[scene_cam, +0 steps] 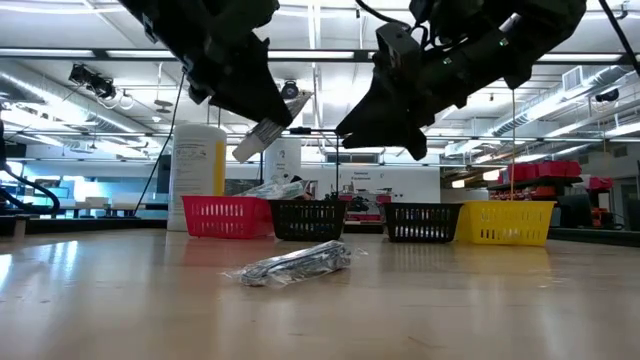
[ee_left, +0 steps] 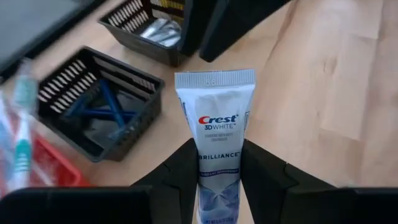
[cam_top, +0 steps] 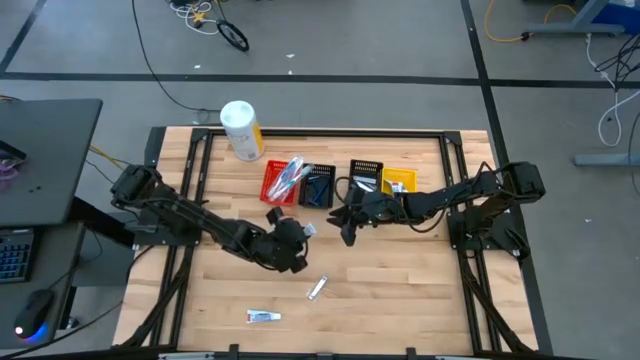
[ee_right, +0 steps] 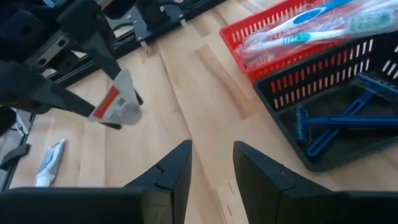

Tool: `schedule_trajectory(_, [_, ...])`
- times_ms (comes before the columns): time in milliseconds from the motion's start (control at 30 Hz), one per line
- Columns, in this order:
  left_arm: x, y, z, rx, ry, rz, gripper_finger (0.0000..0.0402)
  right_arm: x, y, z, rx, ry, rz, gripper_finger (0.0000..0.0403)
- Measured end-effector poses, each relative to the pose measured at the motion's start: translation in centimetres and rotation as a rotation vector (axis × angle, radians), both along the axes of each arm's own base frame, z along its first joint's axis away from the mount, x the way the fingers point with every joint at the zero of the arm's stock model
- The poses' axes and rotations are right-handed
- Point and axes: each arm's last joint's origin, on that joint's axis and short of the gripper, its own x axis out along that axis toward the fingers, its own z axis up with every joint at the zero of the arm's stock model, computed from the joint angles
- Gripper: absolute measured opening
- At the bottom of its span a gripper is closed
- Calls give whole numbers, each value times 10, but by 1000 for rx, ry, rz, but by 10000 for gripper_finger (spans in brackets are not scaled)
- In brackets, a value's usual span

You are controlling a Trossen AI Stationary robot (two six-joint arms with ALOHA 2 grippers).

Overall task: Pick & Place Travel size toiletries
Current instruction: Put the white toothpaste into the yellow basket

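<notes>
My left gripper (cam_top: 296, 238) sits mid-table, raised above it, and is shut on a white Crest toothpaste tube (ee_left: 216, 134). The tube also appears in the low view (scene_cam: 262, 140) and the right wrist view (ee_right: 118, 102). My right gripper (ee_right: 211, 165) is open and hovers just right of it (cam_top: 345, 228), touching nothing. A second toothpaste tube (cam_top: 263, 316) and a clear-wrapped item (cam_top: 317, 289) lie flat on the table nearer the near edge. Toothbrushes fill the red bin (cam_top: 282, 182). Blue razors lie in the black bin (ee_left: 99, 112). My left gripper pinches the toothpaste tube between its two fingers (ee_left: 185, 168), on the two side edges of the printed body (ee_left: 219, 163). The flat crimped end (ee_left: 214, 78) sticks out beyond the fingertips, and the cap end is hidden behind the gripper. The tube is lifted clear of the table and tilted.
A row of bins stands toward the far edge: red, black (cam_top: 318, 186), a second black one (cam_top: 366, 172) and yellow (cam_top: 398, 181). A big white-and-yellow cylinder (cam_top: 241, 130) stands by the far-left corner. A toothpaste tube and a clear-wrapped item lie on the wood between the grippers and the near edge.
</notes>
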Motion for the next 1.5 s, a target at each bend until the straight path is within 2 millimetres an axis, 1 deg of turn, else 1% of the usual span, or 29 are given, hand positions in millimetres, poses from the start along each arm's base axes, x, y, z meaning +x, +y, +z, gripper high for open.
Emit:
schedule_trajectory(133, [-3,3,-2,48,33,29,116,2,0,3,-4,-38,3,126])
schedule_trajectory(300, [-1,9,-5,85,55,43,116,7,1,16,42,-183,5,126])
schedule_trajectory(400, [2,13,-9,101,63,65,116,8,1,20,51,-226,14,126])
schedule_trajectory(567, [7,20,-12,125,64,77,116,9,0,17,72,-217,-30,126])
schedule_trajectory(767, [13,21,-6,179,4,100,116,10,0,11,85,-195,-35,126])
schedule_trajectory(867, [14,22,-6,202,7,82,116,11,-2,10,78,-201,-51,126])
schedule_trajectory(1200, [19,29,-2,188,-22,102,116,14,-2,14,50,-258,-42,126])
schedule_trajectory(1333, [21,29,0,216,-34,85,116,13,-3,11,34,-219,-38,126])
schedule_trajectory(1433, [23,29,3,228,-51,73,116,13,-3,11,2,-217,-29,121])
schedule_trajectory(1500, [23,29,3,232,-52,71,116,13,-3,11,-12,-223,-33,108])
